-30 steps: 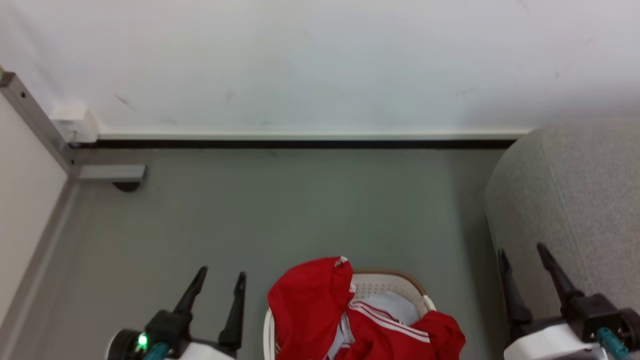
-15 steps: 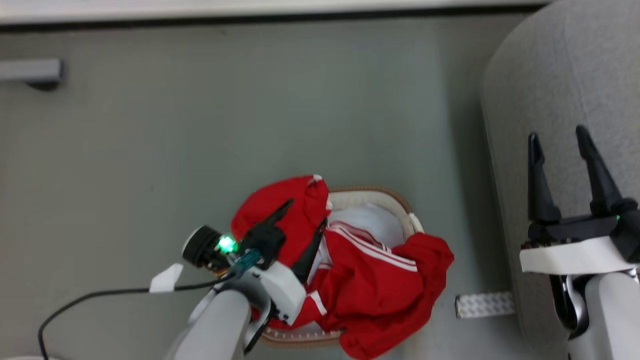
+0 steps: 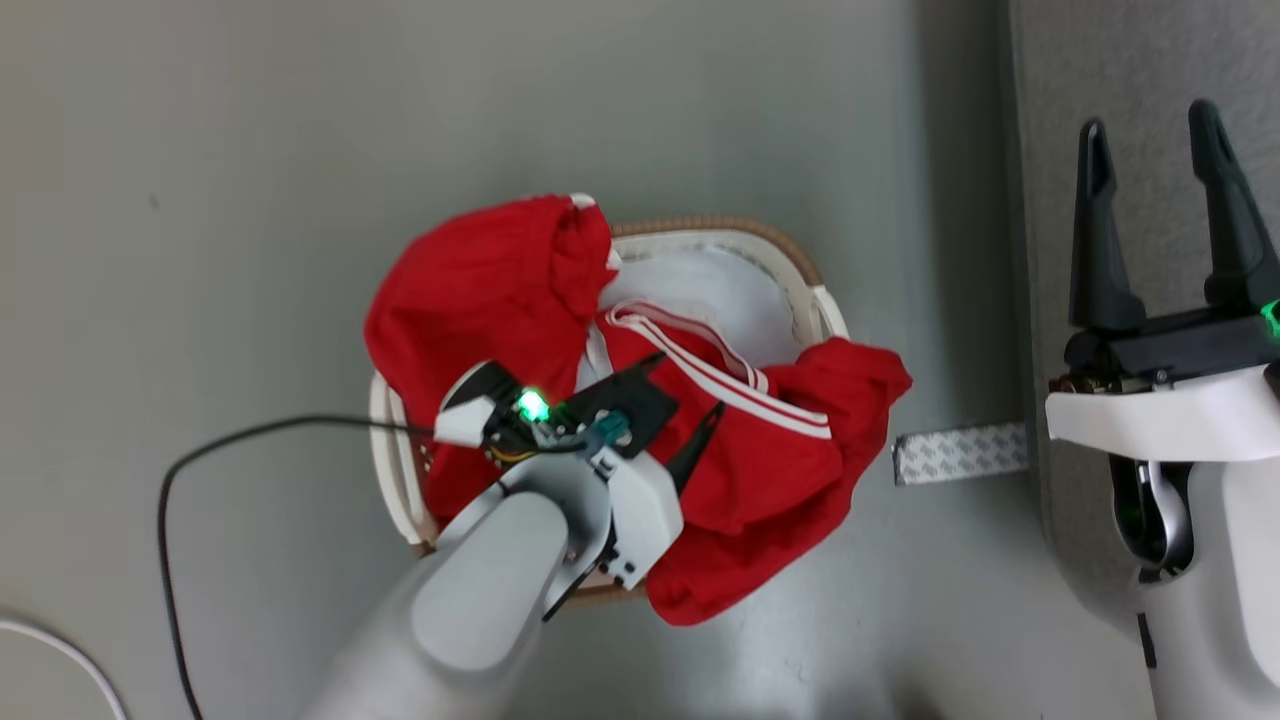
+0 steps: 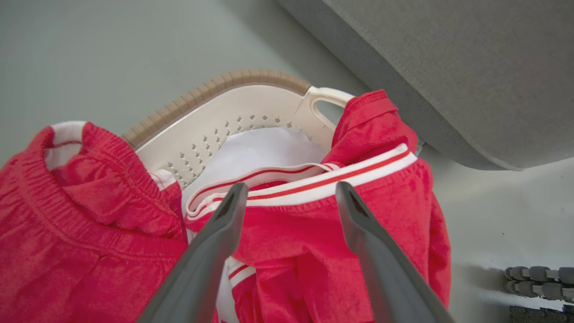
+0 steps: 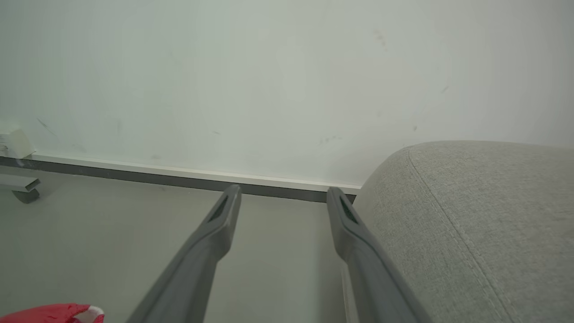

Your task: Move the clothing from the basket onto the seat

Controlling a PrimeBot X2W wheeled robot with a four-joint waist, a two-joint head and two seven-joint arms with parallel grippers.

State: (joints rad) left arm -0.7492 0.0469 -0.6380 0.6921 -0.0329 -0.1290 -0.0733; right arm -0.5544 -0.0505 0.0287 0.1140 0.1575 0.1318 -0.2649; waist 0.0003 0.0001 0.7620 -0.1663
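The white basket point(image 3: 800, 285) with its brown rim stands on the grey floor, heaped with red clothing point(image 3: 480, 290) that spills over its left and right edges. My left gripper point(image 3: 688, 385) hangs open just above the white-striped red garment point(image 4: 314, 224) in the middle of the basket point(image 4: 233, 116), holding nothing. A pale pad point(image 4: 260, 148) lies at the far end of the basket. My right gripper point(image 3: 1150, 125) is open and empty beside the edge of the grey seat point(image 3: 1130, 60). In the right wrist view the right gripper point(image 5: 283, 190) points at the wall, with the seat point(image 5: 471, 215) to its right.
A textured white strip point(image 3: 960, 452) lies on the floor between the basket and the seat. A black cable point(image 3: 200, 460) trails from my left wrist across the floor. The wall's dark baseboard point(image 5: 179, 179) and a grey caster foot point(image 5: 20, 188) lie ahead.
The head camera has tilted down, so the wall has left view. My left arm has swung over the basket, its open gripper now above the striped red garment. The right gripper sits higher in view.
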